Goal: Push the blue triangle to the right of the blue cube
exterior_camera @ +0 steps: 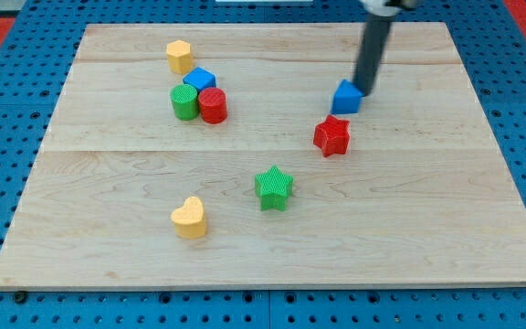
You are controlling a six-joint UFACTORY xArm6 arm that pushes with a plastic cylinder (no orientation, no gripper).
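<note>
The dark rod came down from the far right of the scene, leaning slightly, and my tip [366,91] rested low at the worktop, right of centre.

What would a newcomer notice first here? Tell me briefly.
First, the dark rod coming down from the view's top, my tip at the blue triangle right of centre, just above the red star. Next, the tight cluster at upper left: blue cube, green cylinder, red cylinder.
</note>
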